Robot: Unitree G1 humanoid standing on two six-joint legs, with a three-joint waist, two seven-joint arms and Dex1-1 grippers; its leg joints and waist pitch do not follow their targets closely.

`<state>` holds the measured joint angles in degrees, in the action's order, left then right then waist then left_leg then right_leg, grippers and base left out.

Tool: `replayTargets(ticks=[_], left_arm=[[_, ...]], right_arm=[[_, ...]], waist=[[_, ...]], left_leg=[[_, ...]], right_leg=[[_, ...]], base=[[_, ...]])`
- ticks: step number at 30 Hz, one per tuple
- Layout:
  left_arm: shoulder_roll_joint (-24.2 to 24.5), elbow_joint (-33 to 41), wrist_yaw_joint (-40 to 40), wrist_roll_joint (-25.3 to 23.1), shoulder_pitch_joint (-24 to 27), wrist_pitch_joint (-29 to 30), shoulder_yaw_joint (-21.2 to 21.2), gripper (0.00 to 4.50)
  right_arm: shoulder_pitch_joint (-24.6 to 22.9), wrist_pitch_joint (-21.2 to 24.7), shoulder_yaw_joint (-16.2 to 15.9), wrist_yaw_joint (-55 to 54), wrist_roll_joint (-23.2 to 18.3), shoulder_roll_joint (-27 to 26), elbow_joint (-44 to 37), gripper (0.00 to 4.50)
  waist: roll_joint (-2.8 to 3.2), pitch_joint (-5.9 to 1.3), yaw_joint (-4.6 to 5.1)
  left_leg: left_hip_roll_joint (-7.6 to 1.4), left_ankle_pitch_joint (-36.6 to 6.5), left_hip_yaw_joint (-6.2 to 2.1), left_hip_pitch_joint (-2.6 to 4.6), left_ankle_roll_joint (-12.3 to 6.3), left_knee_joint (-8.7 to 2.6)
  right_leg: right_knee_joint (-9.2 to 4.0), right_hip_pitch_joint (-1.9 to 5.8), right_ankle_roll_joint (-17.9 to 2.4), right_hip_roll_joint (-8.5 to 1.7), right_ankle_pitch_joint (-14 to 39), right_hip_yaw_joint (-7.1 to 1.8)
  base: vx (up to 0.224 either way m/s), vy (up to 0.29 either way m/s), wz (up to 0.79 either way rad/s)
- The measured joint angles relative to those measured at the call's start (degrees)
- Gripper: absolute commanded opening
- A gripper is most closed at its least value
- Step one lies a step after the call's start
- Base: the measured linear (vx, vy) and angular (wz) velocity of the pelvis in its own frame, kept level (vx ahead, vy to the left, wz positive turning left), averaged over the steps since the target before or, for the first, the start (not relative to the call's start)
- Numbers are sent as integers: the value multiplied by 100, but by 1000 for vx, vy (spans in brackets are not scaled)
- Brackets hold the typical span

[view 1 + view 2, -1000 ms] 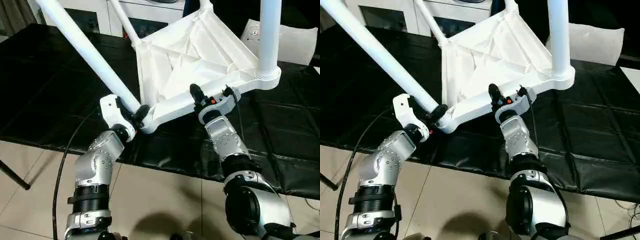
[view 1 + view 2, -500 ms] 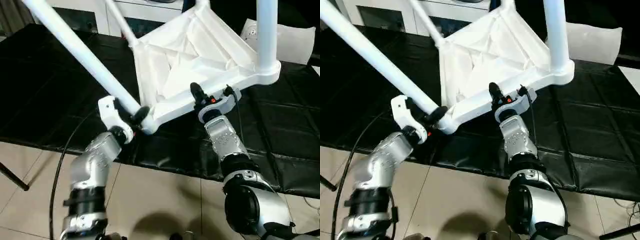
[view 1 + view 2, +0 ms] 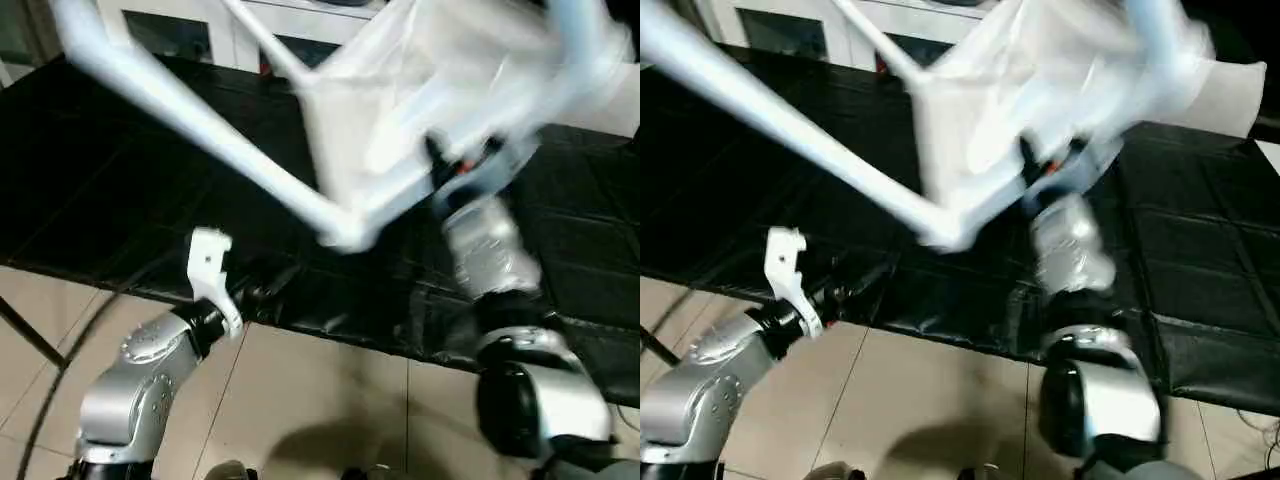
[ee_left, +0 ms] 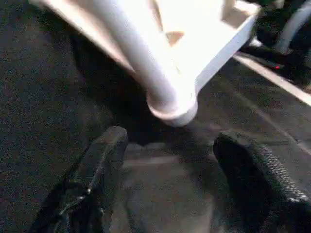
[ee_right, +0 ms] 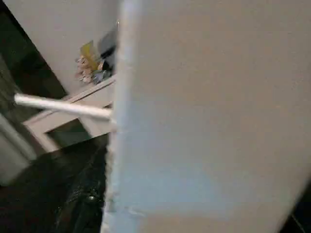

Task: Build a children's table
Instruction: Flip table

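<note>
The left jaws stand open. Their two black fingers are well apart with nothing between them, just above the black-covered tabletop. The near corner socket of the children's table is close in front of them, not touching. In the head view it lies at about 2 o'clock from these jaws.

The right jaws seem to be closed on the near rim of the white square top, one dark finger lying over the edge. The blur makes this a judgement. The right wrist view gives a pale surface very close.

The children's table is upside down and tilted, its underside facing the camera, over the middle of the black tabletop. One long leg goes from the near socket toward 10 o'clock. A second leg rises at the far corner, and a third at 1 o'clock. Three legs seem fitted. I cannot tell about the fourth. In my judgement the assembly is nearly done: what is left is to check the last socket and turn the table onto its legs.

The left forearm is low, at the near edge of the tabletop, bent and pointing to 1 o'clock. The right forearm reaches up and forward toward 11 o'clock.
</note>
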<state>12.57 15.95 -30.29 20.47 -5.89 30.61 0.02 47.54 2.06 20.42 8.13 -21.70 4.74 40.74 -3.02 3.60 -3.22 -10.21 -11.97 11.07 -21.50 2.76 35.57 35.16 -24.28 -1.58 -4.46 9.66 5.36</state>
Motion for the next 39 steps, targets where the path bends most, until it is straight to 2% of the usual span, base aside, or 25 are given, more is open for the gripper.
replayTargets(ticks=[2, 5, 7, 12, 16, 20, 25, 31, 32, 34, 35, 36, 39], left_arm=[[56, 154, -34, -50, 10, -88, -80, 380], [94, 391, -39, -68, 49, -127, -163, 383], [90, 660, -25, -67, 38, -128, -255, 383], [65, 880, 81, -173, -240, -138, -449, 383], [130, 875, 189, -363, -413, -133, -545, 383], [361, 871, 320, -730, -775, -156, -655, 383], [399, 871, 378, -795, -906, -101, -662, 383], [400, 875, 497, -872, -1111, -64, -668, 383], [410, 875, 529, -909, -1150, -60, -669, 383], [525, 875, 567, -1053, -1268, -67, -683, 383], [588, 875, 578, -1141, -1337, -96, -677, 383], [637, 875, 579, -1203, -1379, -129, -682, 383], [905, 870, 573, -1498, -1569, -338, -708, 419]], right_arm=[[-46, -22, -90, -108, 201, 61, -176, 203], [-311, 3, -297, -315, 560, 110, -589, 198], [-607, 116, -500, -635, 872, 106, -1154, 197], [-1010, 372, -793, -1299, 1498, 26, -1955, 196], [-1237, 428, -973, -1580, 1825, -40, -2295, 194], [-1355, 752, -1285, -1855, 2223, -61, -2645, 194], [-1331, 863, -1440, -1895, 2358, -61, -2652, 194], [-963, 1041, -1530, -1893, 2379, -106, -2316, 194], [-958, 1041, -1532, -1876, 2370, -131, -2294, 229], [-936, 1039, -1534, -1848, 2365, -159, -2213, 229], [-920, 1049, -1537, -1815, 2369, -158, -2181, 270], [-919, 1047, -1550, -1803, 2383, -150, -2164, 272], [-922, 1046, -1585, -1787, 2381, -136, -2130, 286]], waist=[[-1, 0, 13], [-19, 10, 36], [-52, 30, 30], [-89, 37, 38], [-93, 36, 121], [-94, 36, 167], [-97, 34, 207], [-118, 34, 308], [-130, 33, 312], [-155, 31, 325], [-171, 23, 336], [-180, 21, 340], [-221, 16, 345]], left_leg=[[0, 0, 2, 4, 1, 0], [-1, 1, 2, 4, 4, 0], [0, 3, 3, -2, 7, 0], [0, 2, 5, 0, 23, 0], [2, -3, 7, 4, 38, 0], [0, 3, 6, 12, 55, 0], [2, 9, 11, 26, 62, 1], [2, 26, 10, 31, 74, 7], [0, 27, 9, 33, 75, 7], [-1, 30, 6, 33, 81, 7], [-1, 31, 5, 33, 82, 8], [-1, 31, 5, 33, 82, 10], [-2, 32, 4, 33, 84, 12]], right_leg=[[4, 0, 2, 0, 1, -3], [7, -1, 4, 2, 2, -5], [13, -11, 6, 2, 2, -8], [16, -11, 9, 4, 1, -14], [17, -11, 16, 5, -2, -22], [32, -14, 41, 14, 11, -31], [51, -14, 43, 15, 11, -43], [75, -18, 36, 16, 7, -48], [78, -18, 36, 18, 7, -48], [84, -22, 35, 20, 7, -48], [85, -23, 34, 21, 6, -49], [85, -23, 34, 21, 6, -49], [87, -24, 31, 22, 4, -50]], base=[[0, 0, 0], [0, 0, 0], [0, 0, 0], [0, 0, 0], [0, 0, 0], [0, 0, 0], [0, 0, 0], [0, 0, 0], [0, 0, 0], [0, 0, 0], [0, 0, 0], [0, 0, 0], [0, 0, 0]])
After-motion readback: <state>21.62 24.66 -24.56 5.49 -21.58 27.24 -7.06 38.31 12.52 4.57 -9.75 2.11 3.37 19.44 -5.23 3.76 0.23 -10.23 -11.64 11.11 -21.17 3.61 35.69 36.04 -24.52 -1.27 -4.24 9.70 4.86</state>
